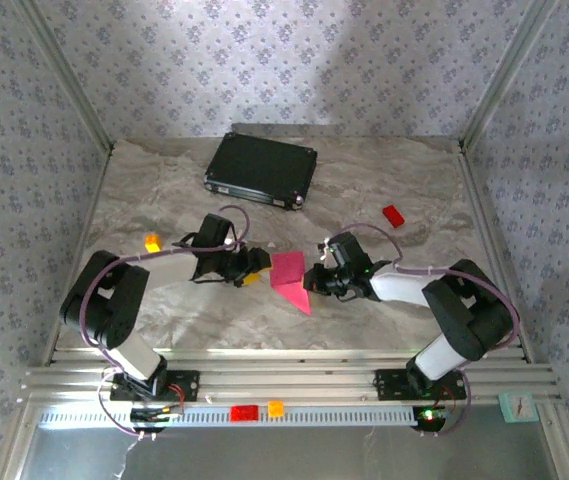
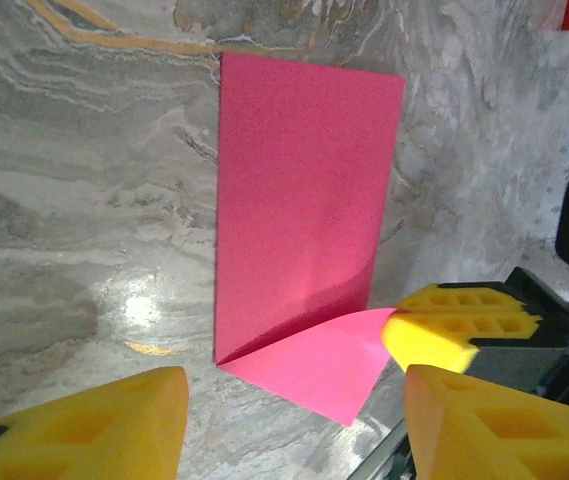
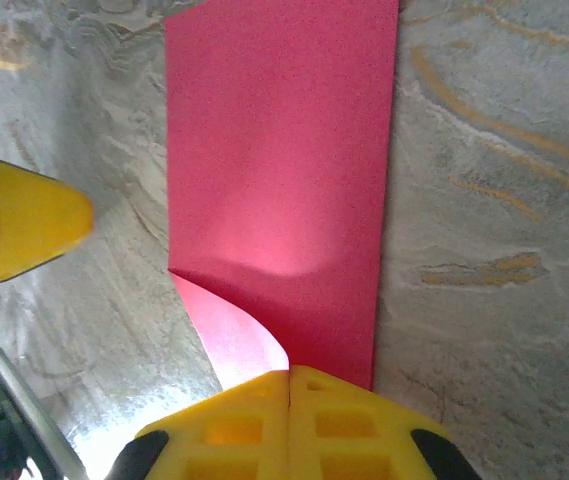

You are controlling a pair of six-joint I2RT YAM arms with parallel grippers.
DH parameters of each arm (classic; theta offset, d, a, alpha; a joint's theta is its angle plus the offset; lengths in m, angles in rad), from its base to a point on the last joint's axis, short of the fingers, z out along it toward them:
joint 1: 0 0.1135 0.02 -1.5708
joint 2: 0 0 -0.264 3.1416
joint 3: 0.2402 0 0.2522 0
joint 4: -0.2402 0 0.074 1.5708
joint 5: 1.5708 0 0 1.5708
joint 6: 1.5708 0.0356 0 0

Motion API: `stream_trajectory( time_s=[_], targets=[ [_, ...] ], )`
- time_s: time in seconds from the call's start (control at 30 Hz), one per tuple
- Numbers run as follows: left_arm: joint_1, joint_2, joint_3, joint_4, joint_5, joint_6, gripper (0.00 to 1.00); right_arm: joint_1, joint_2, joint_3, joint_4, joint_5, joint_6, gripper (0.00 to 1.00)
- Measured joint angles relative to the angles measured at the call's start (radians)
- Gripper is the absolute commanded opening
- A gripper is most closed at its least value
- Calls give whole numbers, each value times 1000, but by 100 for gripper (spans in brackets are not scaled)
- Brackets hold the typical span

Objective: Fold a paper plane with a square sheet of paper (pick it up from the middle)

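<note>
Folded magenta square sheet of paper (image 1: pixel 290 280) lying on the marble counter (image 1: pixel 164 200) between both arms; right end effector (image 3: pixel 289 390) clenched on its curled edge; left end effector (image 2: pixel 294 430) released, fingers spread beside it

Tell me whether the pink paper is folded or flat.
Folded: the paper is a narrow rectangle, with a second layer peeking out below.

Walls of pale grey wallpaper printed with small lilac flower sprigs (image 1: pixel 294 60) enclose a grey-and-cream marble-patterned tabletop (image 1: pixel 164 190), framed by slanting silver aluminium posts (image 1: pixel 64 85). A slotted aluminium rail (image 1: pixel 294 378) runs along its near edge. Light leaves a bright glare patch (image 2: pixel 139 312) on the marble.
</note>
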Motion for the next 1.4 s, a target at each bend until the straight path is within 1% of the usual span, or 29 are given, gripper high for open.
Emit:
stream_trajectory(
  time_s=[0.1,0.27,0.57,0.8,0.83,1.0,1.13,1.23,1.3,1.4],
  targets=[
    [0,19,5,0,21,1,68,-18,-5,-27,50,-29,9,6],
    [0,50,36,-1,53,1,68,-39,-6,-72,132,-63,34,6],
    [0,103,90,1,91,1,67,-61,-6,-105,201,-89,52,6],
    [-10,151,115,22,98,0,64,-74,-6,-125,226,-96,56,6],
    [-14,158,121,23,99,0,62,-76,-7,-127,228,-97,58,7],
    [-32,185,148,43,104,-6,46,-82,-7,-136,241,-101,60,7],
    [-43,198,161,58,110,-15,38,-87,-7,-137,245,-104,60,9],
    [-47,214,168,63,114,-24,30,-87,-7,-137,247,-104,64,17],
    [-47,222,170,68,113,-26,23,-87,-9,-137,247,-104,69,24],
    [-47,223,170,71,100,-34,12,-87,-31,-137,235,-95,70,30]
  ],
)
